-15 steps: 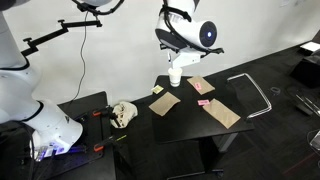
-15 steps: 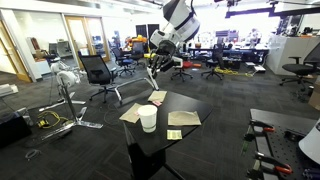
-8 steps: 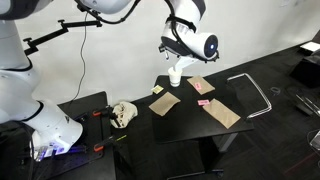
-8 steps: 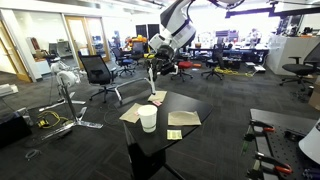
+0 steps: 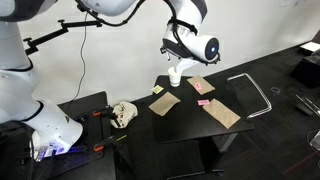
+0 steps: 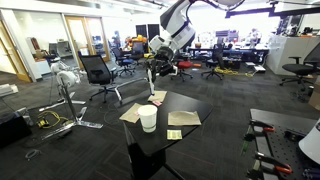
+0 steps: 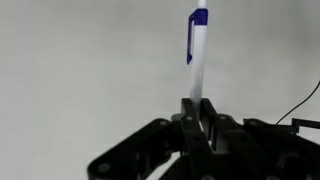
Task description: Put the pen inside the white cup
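The white cup stands upright near the back edge of the small black table; it also shows in an exterior view near the table's front. My gripper is shut on a white pen with a blue cap, which sticks straight out from the fingertips. In both exterior views the gripper hangs in the air above the table. The pen points downward, well above the table top and apart from the cup.
Several brown paper pieces lie on the table, with two small pink items and a yellow note. A pale crumpled object sits on the floor. Office chairs stand behind.
The arm's wrist has shifted a little sideways and lower over the last second, with the pen still held. It has barely moved in the last half second.
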